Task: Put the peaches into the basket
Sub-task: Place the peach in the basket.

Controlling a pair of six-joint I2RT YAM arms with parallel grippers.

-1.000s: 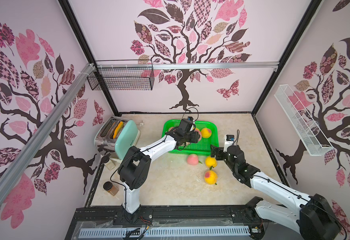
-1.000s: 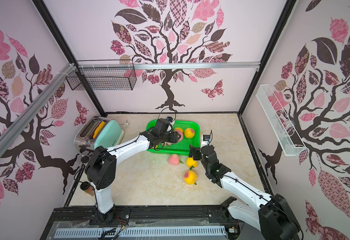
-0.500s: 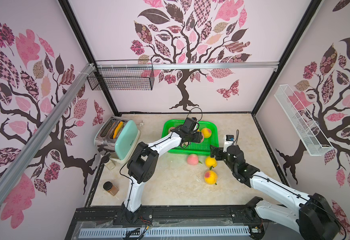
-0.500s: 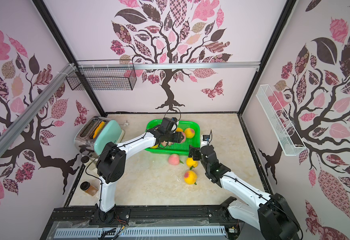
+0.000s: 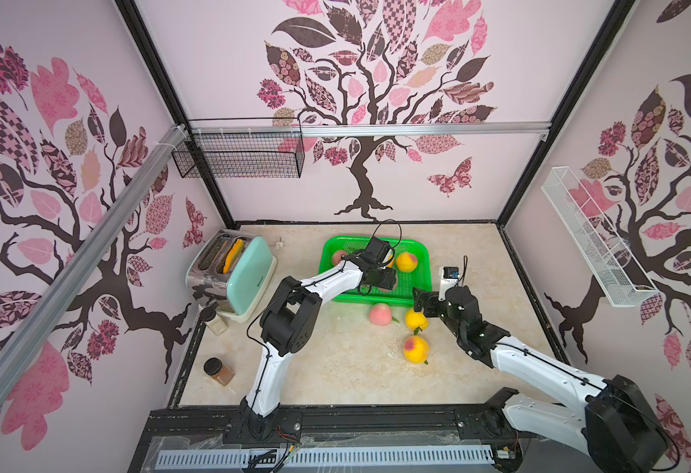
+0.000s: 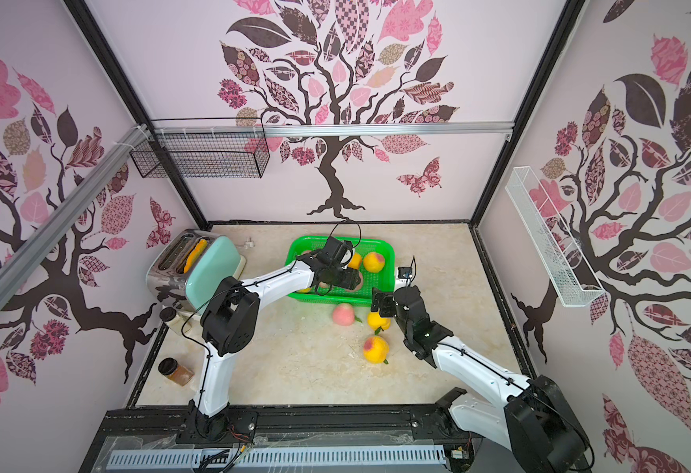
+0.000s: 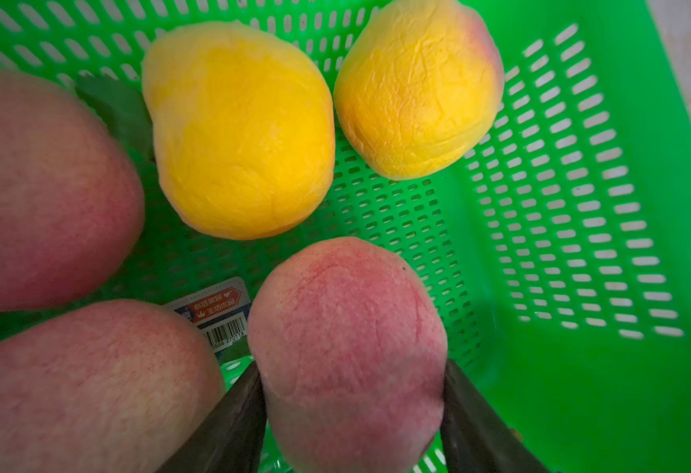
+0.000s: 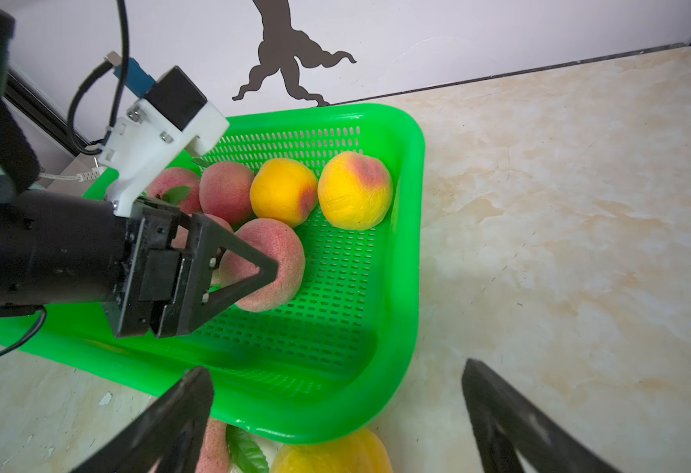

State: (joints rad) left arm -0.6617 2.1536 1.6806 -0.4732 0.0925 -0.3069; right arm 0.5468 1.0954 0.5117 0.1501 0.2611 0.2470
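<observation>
Sliding farther across the basket, left pincer clamps pink peach — right pincer apart.

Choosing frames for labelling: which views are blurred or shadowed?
Left wrist view: the near pink peaches are soft, the gripped peach sharper, the basket corner shadowed. Right wrist view: the right pincer blurred. Both top views: evenly lit, sharp across the table.

Hidden and cropped parts
Left wrist view: two blurred peaches and the gripped peach run off-frame; label partly covered. In a top view, left gripper masks some basket fruit
</observation>
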